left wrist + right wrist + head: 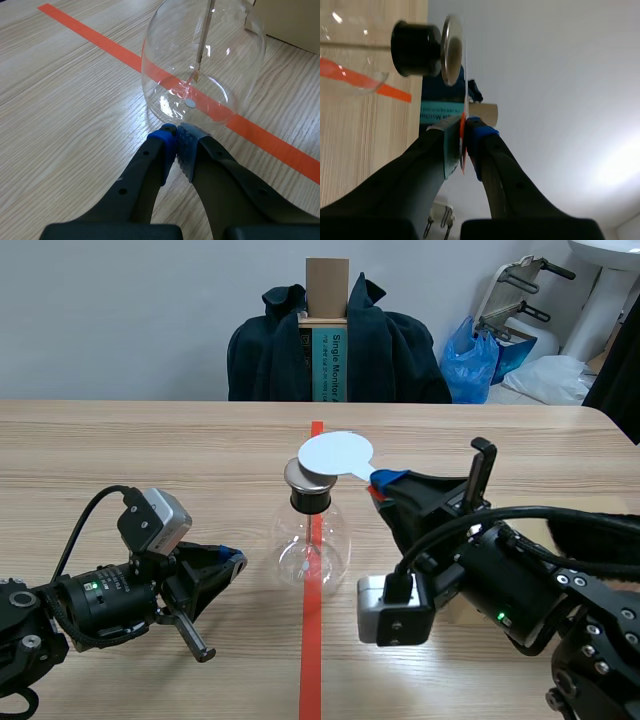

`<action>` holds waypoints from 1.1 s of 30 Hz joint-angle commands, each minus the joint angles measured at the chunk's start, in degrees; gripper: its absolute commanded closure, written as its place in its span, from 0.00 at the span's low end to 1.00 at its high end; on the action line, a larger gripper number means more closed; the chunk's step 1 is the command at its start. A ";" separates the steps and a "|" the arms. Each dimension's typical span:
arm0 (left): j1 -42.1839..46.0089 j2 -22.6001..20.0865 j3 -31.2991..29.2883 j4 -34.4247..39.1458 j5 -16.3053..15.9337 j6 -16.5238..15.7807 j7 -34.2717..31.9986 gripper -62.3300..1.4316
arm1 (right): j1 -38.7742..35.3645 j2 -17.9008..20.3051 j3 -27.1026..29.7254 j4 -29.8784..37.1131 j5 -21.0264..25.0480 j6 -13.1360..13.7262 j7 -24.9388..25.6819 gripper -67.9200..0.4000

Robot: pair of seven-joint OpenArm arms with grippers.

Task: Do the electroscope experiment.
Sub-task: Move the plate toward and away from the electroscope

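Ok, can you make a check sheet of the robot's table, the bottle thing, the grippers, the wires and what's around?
Surface: wooden table, orange-red tape line down the middle.
Job's things: glass flask upright on the tape, with black stopper and metal cap; white paddle over the cap.
Clutter: tan cardboard box on the table, right of the flask.
Grippers: left gripper shut, empty, tips at the flask's base; right gripper shut on the white paddle's handle.
Cables: black cable on the left arm, another on the right.
Surroundings: dark jacket, cardboard box, blue bag.
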 commanded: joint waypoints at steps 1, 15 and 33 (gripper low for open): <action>-0.76 0.44 -0.07 0.70 -0.35 -0.04 -0.76 0.93 | 0.83 0.50 0.04 1.18 0.20 -0.90 1.03 0.98; -0.76 0.44 -0.07 0.70 -0.35 -0.04 -0.76 0.93 | 0.83 0.50 0.04 1.18 0.17 -1.33 6.75 0.98; -0.76 0.44 -0.07 0.70 -0.35 -0.04 -0.76 0.93 | 0.83 0.50 0.11 1.18 0.22 -3.28 -5.16 0.98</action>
